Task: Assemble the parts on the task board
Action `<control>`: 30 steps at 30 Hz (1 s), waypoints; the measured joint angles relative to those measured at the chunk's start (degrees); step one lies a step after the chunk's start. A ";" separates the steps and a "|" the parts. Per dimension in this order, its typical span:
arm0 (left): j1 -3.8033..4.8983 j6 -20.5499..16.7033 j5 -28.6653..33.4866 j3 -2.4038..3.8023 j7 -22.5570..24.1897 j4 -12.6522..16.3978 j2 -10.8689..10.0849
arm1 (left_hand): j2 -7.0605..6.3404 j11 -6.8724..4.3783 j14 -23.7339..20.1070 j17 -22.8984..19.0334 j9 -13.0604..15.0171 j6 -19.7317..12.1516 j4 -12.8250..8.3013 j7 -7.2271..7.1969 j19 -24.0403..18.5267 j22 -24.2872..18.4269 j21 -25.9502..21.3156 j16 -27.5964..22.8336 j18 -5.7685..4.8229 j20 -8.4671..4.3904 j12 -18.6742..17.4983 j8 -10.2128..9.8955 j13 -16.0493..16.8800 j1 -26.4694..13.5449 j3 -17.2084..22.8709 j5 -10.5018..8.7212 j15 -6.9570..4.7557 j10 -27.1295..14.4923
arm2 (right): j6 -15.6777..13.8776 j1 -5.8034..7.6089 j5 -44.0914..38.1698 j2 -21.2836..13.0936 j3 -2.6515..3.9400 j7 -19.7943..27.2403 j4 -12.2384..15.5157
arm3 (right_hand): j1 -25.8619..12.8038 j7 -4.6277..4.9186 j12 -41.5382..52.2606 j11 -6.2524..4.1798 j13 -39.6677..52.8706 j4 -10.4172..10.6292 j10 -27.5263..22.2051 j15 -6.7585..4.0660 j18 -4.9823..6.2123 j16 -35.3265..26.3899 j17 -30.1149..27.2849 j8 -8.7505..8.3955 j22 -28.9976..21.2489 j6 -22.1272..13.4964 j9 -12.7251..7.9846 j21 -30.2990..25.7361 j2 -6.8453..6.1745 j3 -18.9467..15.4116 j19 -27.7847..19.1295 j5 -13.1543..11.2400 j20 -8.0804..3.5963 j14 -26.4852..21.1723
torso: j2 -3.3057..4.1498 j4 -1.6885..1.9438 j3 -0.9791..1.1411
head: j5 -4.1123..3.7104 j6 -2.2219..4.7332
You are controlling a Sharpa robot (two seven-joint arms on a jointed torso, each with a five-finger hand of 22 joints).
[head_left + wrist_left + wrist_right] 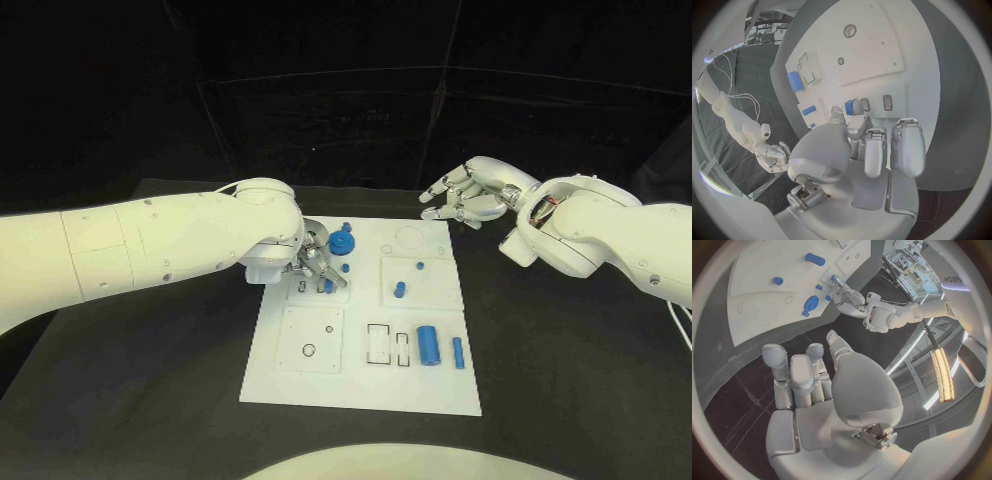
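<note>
- White task board (289,385) lies mid-table in the head view. The left hand (316,262) is down over its far left part, fingers around a small blue peg (327,285) beside the blue gear (342,243). Whether they actually pinch the peg cannot be told here. A blue cylinder (428,345) and a thinner blue pin (457,351) lie at the near right. The right hand (469,199) hovers beyond the board's far right corner, fingers loosely curled, holding nothing.
- Left wrist view: fingertips (856,123) sit against a blue part (850,106) next to two small slots. Contact looks likely, a firm grip uncertain.
- Right wrist view: the right hand (826,390) is empty, fingers apart, off the board's edge.
- To do this step well, I would keep the peg upright, line it up over its hole and press straight down.
</note>
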 measured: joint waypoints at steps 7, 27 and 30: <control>0.00 0.08 0.01 0.00 0.00 0.02 0.04 | 0.14 -0.23 0.00 0.00 0.48 -0.58 -2.55 -0.16 0.00 -0.02 0.00 0.00 0.00 0.00 0.00 0.21 0.04 2.97 4.02 0.00 0.00 -0.23 | 0.05 0.00 0.00 0.03 0.00 -0.03 -0.06 | 0.00 0.00 0.00 0.00 0.00 0.00 0.00 0.00 0.00 0.00 0.00 0.00 0.00 0.00 0.00 0.00 0.00 0.00 0.00 0.00 0.00 0.00 | -0.01 0.00 -0.01 | -0.01 -0.12; -0.02 -1.86 1.54 0.01 0.75 1.61 -1.87 | -6.83 -0.28 -0.01 0.00 1.00 -1.89 -6.55 0.16 -0.22 -0.24 -0.02 0.00 0.00 -0.21 -1.57 -1.48 -0.72 0.13 36.59 1.74 -0.17 -0.91 | 0.28 0.00 -0.01 0.15 0.00 -0.16 -0.44 | 0.00 0.00 0.00 0.00 0.01 0.00 0.00 0.00 0.00 0.00 -0.03 0.00 -0.01 0.00 0.00 -0.07 0.00 0.00 0.00 0.33 0.00 0.00 | -0.07 0.05 -0.02 | 0.10 -0.04; -0.02 -2.96 2.28 0.01 0.99 2.48 -2.92 | -11.00 -0.13 -0.01 0.00 2.94 -1.72 -7.12 0.33 -0.22 -0.19 -0.22 0.00 0.00 -0.21 -1.57 0.45 -0.72 -6.22 49.51 1.47 -0.18 -0.69 | 0.38 0.00 -0.01 0.15 0.00 -0.19 -0.55 | 0.00 0.00 0.00 0.00 0.01 0.00 0.00 0.00 0.00 0.00 -0.10 0.00 -0.10 0.00 0.00 -0.30 0.00 0.00 0.00 0.33 0.00 0.00 | -0.07 0.10 -0.02 | 0.13 -0.01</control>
